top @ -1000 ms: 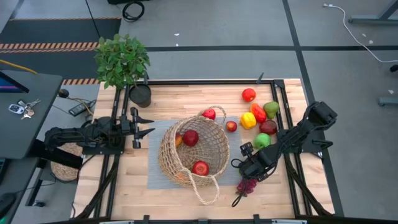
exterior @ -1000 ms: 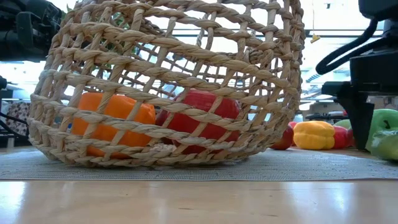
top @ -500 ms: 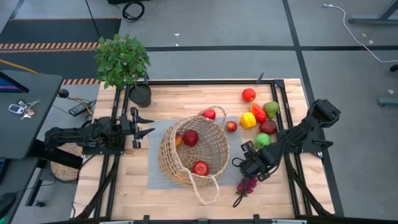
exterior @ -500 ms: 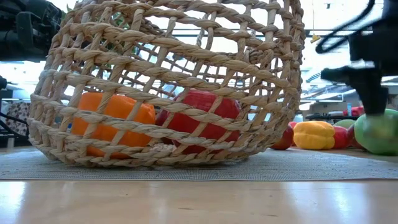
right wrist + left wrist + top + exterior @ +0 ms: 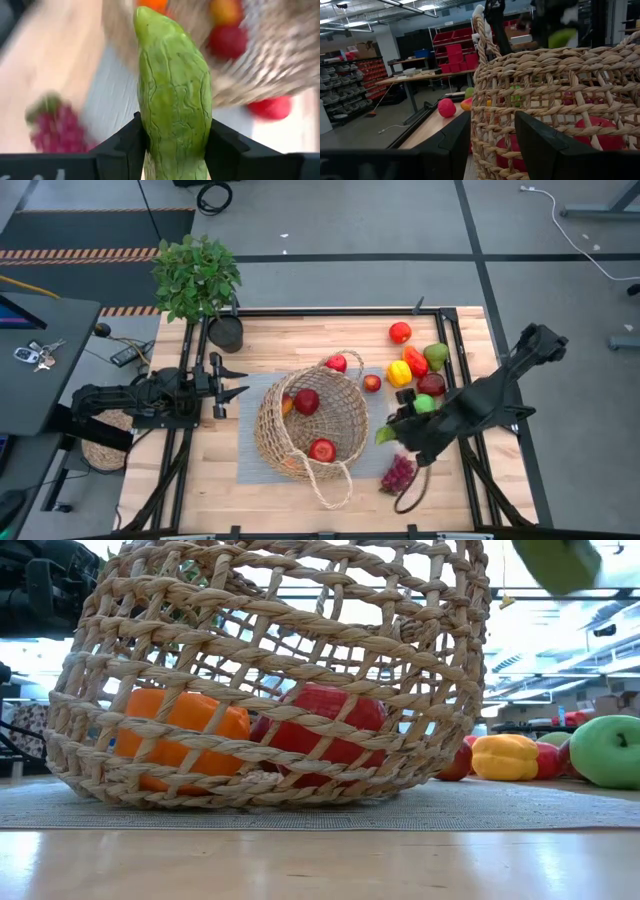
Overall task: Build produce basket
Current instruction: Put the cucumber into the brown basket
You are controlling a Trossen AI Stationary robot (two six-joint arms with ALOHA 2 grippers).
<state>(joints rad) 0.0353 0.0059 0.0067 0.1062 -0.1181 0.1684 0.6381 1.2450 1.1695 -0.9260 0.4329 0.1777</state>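
The tan wicker basket (image 5: 308,425) stands upright on a grey mat (image 5: 248,465), with red apples (image 5: 321,449) and an orange piece (image 5: 180,725) inside. More produce lies at the table's right: a yellow pepper (image 5: 399,373), a green apple (image 5: 426,403) and purple grapes (image 5: 398,473). My right gripper (image 5: 400,430) hangs above the mat between basket and grapes, shut on a green cucumber (image 5: 172,90). My left gripper (image 5: 236,380) waits open at the table's left, facing the basket (image 5: 545,75). My right gripper pinches the cucumber's two long sides (image 5: 150,135) between its two fingers. The fingers slant down toward the table's left, and the cucumber runs along them, its free end (image 5: 385,436) sticking out past the fingertips. It is lifted clear of the table.
A potted leafy plant (image 5: 198,278) stands at the far left corner. A red fruit (image 5: 400,332), a red pepper (image 5: 416,362) and a dark apple (image 5: 431,384) crowd the far right. Bare wood shows along the near edge (image 5: 200,490).
My right gripper has shut on the cucumber near the grapes and risen steeply, tipping from pointing almost straight down to a slant. The cucumber has been lifted clear of the table; in the low view only its end shows at the top.
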